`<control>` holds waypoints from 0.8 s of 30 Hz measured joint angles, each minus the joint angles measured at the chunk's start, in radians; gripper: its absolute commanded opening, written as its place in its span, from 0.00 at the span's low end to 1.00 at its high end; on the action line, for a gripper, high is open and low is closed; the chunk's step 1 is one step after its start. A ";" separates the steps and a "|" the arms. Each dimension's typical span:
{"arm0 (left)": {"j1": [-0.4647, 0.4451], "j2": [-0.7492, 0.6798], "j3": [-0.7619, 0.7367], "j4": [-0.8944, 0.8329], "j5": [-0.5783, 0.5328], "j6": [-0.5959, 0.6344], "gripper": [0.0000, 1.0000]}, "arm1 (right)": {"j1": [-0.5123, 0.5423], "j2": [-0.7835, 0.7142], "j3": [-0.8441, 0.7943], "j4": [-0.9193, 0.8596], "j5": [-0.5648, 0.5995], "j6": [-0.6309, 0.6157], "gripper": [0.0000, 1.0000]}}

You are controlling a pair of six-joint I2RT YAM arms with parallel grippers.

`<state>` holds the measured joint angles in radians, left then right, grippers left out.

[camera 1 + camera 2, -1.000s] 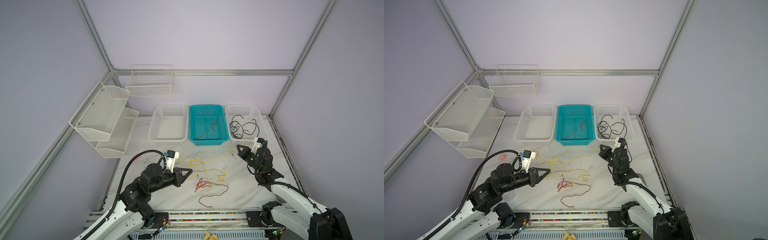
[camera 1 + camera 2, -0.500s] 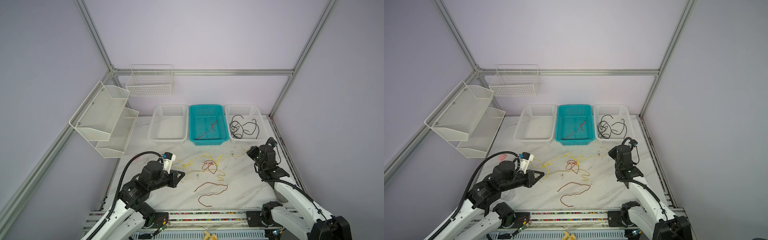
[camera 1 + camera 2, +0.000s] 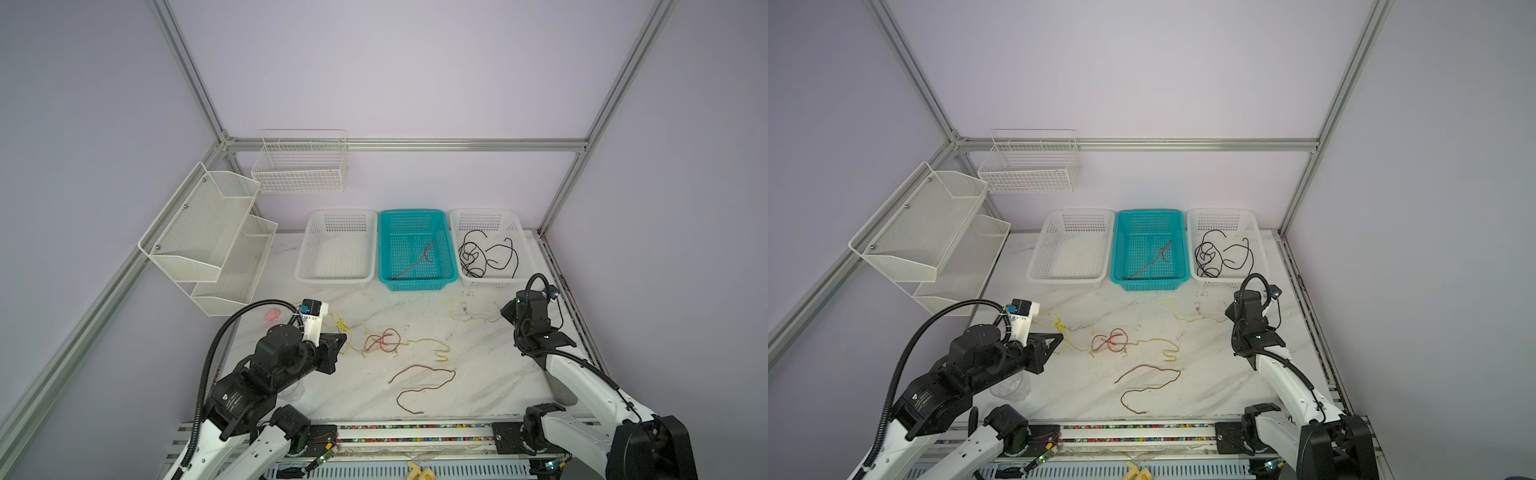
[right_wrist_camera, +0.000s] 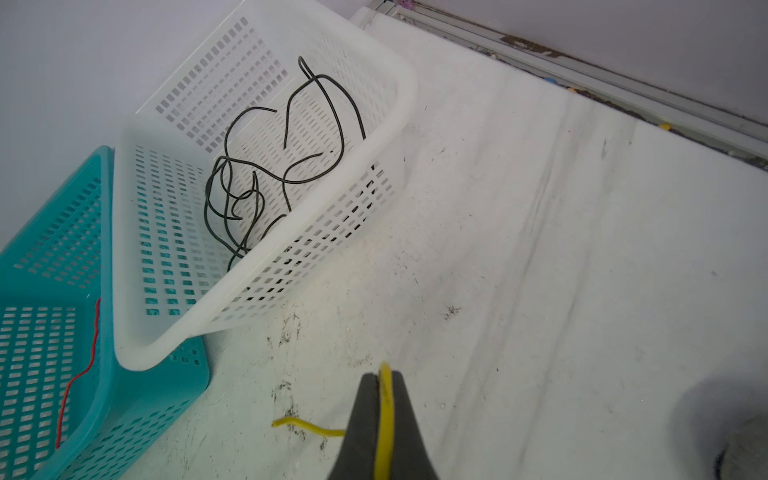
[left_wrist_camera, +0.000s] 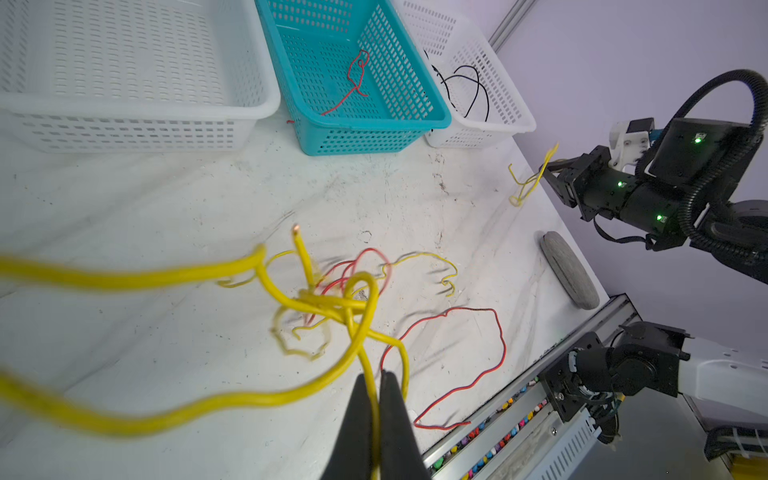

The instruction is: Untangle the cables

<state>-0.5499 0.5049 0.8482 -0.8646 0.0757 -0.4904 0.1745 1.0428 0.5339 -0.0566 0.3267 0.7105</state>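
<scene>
Bare table (image 3: 490,374) lies open at front right; baskets (image 3: 417,284) wall the far edge, tangled cables (image 3: 382,343) clutter the middle

White marbled bench (image 3: 478,386). Along its back, side by side: left white perforated plastic basket (image 3: 332,277), teal perforated plastic basket (image 3: 415,284), right white perforated plastic basket (image 3: 486,220). Two-tier white mesh shelf (image 3: 208,224) and white wire rack (image 3: 299,166) on the walls.

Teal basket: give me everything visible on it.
The teal basket is a rectangular open-top tray, plastic by its look, with slotted walls and floor and a smooth rolled rim. It stands upright at the back of the table, middle of three, tight between the left white basket and the right white basket; actual contact is unclear. One thin red cable lies inside on its floor. Nothing else is in it.
</scene>
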 measured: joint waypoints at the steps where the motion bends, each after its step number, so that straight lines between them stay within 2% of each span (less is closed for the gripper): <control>1: 0.000 -0.010 0.000 0.002 -0.003 -0.005 0.00 | 0.000 0.000 0.000 -0.003 0.000 0.000 0.00; 8: 0.000 0.009 -0.007 0.044 0.047 -0.032 0.00 | 0.000 -0.022 0.006 -0.023 0.006 -0.002 0.00; 13: 0.000 0.091 -0.013 0.100 0.127 -0.029 0.00 | 0.000 -0.019 0.082 -0.045 0.014 -0.005 0.00; 18: 0.000 0.199 -0.012 0.158 0.219 0.024 0.00 | 0.010 0.040 0.176 -0.028 0.014 -0.005 0.00; 20: 0.000 0.236 -0.013 0.168 0.241 0.049 0.00 | 0.036 0.065 0.195 -0.023 0.022 -0.006 0.00; 24: 0.000 0.252 -0.013 0.171 0.257 0.105 0.00 | 0.159 0.145 0.273 -0.032 0.070 -0.021 0.00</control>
<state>-0.5499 0.7567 0.8356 -0.6941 0.3328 -0.3851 0.3336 1.1873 0.8066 -0.0887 0.3969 0.6899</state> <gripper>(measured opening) 0.048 0.054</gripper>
